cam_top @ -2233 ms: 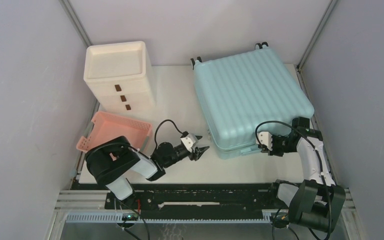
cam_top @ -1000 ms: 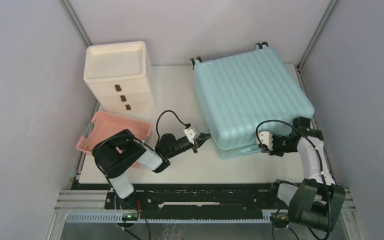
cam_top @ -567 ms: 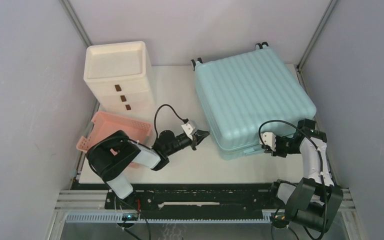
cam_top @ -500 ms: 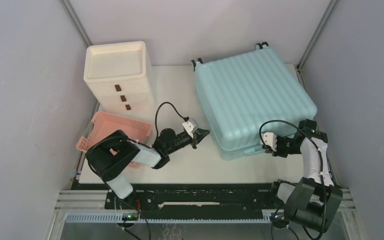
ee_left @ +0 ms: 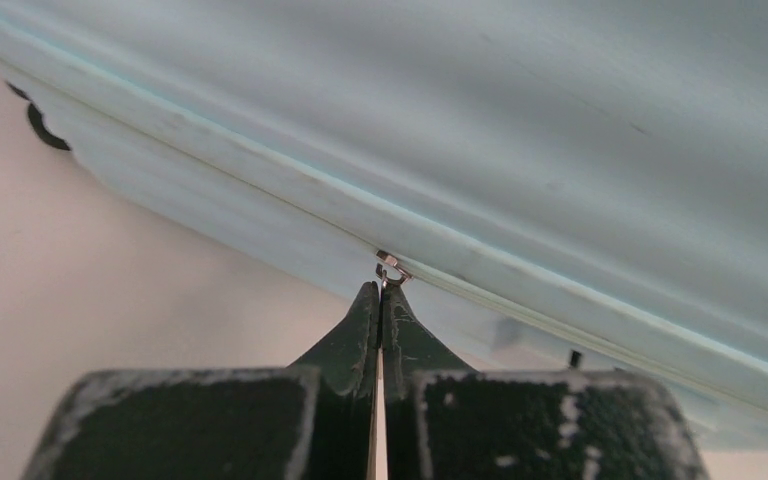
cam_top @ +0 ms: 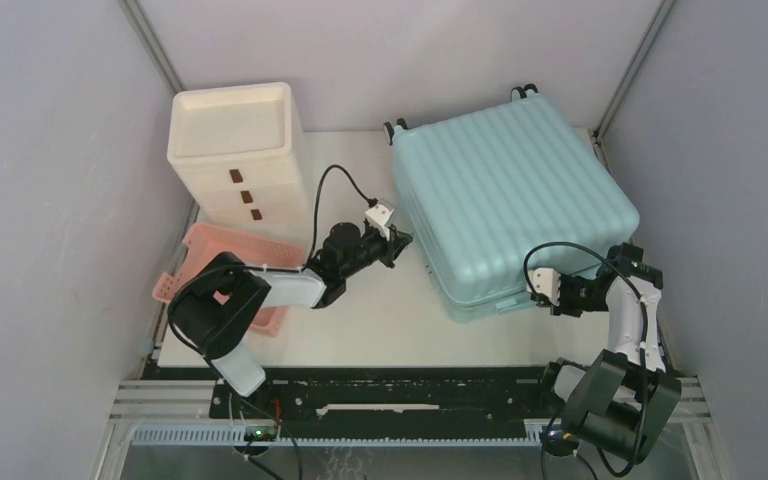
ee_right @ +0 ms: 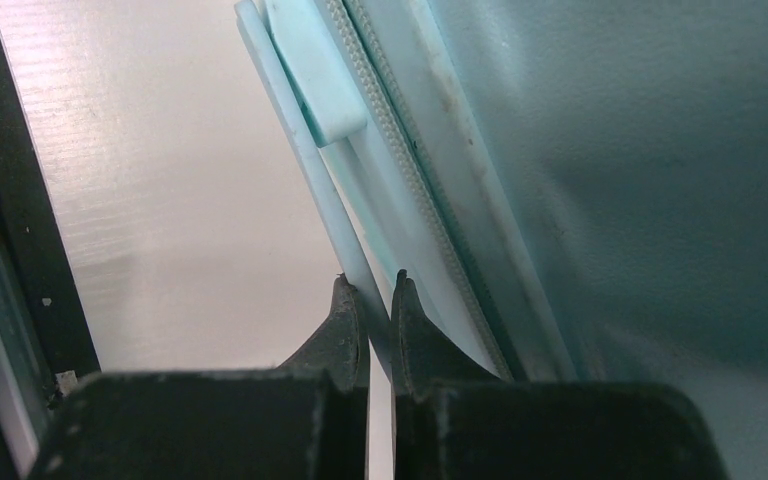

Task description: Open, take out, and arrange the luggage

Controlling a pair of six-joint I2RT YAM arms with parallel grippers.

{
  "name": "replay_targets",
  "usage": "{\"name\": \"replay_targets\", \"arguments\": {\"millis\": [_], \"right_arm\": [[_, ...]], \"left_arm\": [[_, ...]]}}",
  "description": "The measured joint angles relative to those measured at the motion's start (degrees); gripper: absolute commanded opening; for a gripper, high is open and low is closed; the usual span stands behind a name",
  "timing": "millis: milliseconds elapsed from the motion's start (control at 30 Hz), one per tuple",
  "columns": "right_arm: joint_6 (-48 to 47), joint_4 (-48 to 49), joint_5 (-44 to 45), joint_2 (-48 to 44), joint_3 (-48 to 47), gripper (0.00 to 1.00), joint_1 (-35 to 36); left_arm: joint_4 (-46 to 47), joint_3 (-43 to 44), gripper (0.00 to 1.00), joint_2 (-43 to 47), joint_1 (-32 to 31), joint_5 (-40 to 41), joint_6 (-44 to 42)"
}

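1. Plainly, the luggage (cam_top: pixel 510 215) is the biggest thing here: a hard, pale aqua shell, roughly square with rounded corners, its top moulded in long parallel ribs.
2. It lies flat on the right half of the matte white table (cam_top: pixel 360 185), turned a little askew, with small black caster wheels (cam_top: pixel 395 125) poking out at its far edge.
3. Its two halves lie closed together. A thin seam runs along the side with a zip of fine teeth, and the smooth plastic beside it shows faint scuffs in the wrist views.
4. The left gripper (ee_left: pixel 381 300) has dark, tapered fingers pressed tight together, their tips nipping a tiny bright metal zipper pull (ee_left: pixel 392 268) at the seam on the case's left side.
5. The right gripper (ee_right: pixel 372 290) meets the middle of the near side. Its black fingers are closed upon a thin, flat, pale-blue lip of the luggage, which stands between the tips.
6. Just along that lip sits a smooth oblong block (ee_right: pixel 315 80) of the same pale plastic.
7. At the far left stands a cream-white plastic cabinet (cam_top: pixel 235 150) — boxy, with a recessed tray top and three drawers, each with a small brown pull.
8. Just in front of it lies a shallow pink basket (cam_top: pixel 222 262) with a perforated rim, partly under the left arm.
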State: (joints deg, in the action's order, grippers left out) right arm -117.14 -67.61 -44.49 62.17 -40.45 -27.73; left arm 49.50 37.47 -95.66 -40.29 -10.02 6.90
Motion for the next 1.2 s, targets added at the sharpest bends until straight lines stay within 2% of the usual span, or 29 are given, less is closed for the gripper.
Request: {"name": "replay_targets", "arguments": {"millis": [500, 1200], "right_arm": [[-2.3, -0.7, 0.0, 0.2, 0.0, 0.0, -0.8], [-3.3, -1.0, 0.0, 0.4, 0.0, 0.0, -1.0]], "left_arm": [[-24.4, 16.6, 0.0, -2.8, 7.6, -2.7, 2.4], [-37.3, 34.2, 0.0, -12.5, 13.0, -0.8, 1.0]]}}
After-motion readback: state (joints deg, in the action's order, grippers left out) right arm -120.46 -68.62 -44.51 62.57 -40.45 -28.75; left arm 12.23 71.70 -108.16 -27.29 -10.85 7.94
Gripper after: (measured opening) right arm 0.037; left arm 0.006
